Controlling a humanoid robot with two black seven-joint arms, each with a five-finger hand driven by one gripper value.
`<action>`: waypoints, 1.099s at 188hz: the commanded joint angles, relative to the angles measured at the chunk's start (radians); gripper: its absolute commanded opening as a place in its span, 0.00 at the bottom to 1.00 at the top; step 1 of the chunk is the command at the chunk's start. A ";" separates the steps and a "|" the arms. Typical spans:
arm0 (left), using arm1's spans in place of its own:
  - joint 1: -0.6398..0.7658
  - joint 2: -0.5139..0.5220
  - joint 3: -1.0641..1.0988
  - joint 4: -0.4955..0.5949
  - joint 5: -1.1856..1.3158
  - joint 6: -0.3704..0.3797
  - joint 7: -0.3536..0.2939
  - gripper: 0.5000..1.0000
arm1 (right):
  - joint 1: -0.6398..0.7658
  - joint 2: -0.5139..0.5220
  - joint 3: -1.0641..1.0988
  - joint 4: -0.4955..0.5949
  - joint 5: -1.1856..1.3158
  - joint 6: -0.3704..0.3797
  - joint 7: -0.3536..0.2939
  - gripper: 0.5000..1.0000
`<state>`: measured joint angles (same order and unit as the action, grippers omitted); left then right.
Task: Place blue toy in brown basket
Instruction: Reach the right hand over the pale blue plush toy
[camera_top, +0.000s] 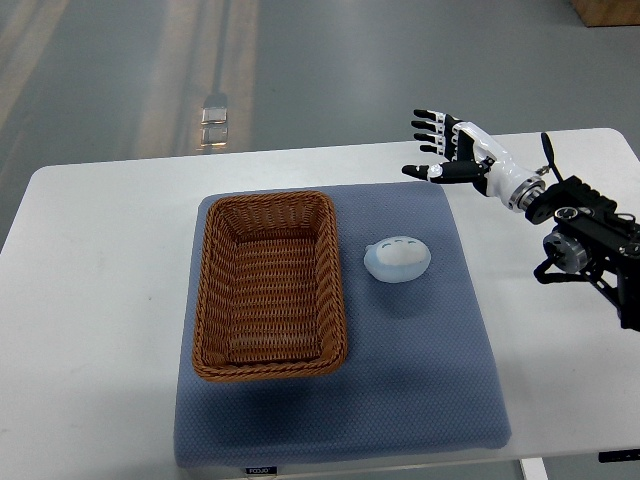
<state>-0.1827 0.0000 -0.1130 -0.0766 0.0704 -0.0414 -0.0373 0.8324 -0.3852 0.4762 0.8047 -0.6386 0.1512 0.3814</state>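
Right hand (447, 147) hangs empty, fingers spread, up and right of blue toy (397, 259). Toy lies just right of brown basket (268, 285), outside it. Step judged: reach. Next: descend onto toy, close.

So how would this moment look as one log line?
right hand: open, raised, holds nothing | blue toy: on mat beside brown basket | basket: empty

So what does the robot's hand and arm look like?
The right hand has a white shell with black joints and black fingertips, like a skeleton glove. A shiny silver metal wrist ring joins it to a chunky black arm made of blocky parts with round silver fittings and thin black cables. Only this one arm shows.
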 joint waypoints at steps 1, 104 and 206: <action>0.000 0.000 -0.001 0.001 0.000 0.000 0.001 1.00 | 0.129 -0.089 -0.168 0.059 -0.010 0.045 0.004 0.82; -0.006 0.000 -0.001 0.001 0.000 0.000 -0.001 1.00 | 0.478 -0.138 -0.662 0.212 -0.254 0.149 0.039 0.82; -0.007 0.000 0.001 0.000 0.000 0.000 0.001 1.00 | 0.448 -0.057 -0.792 0.194 -0.334 0.054 0.028 0.80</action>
<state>-0.1901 0.0000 -0.1121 -0.0766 0.0707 -0.0414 -0.0380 1.2859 -0.4747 -0.2869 1.0083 -0.9724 0.2469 0.4124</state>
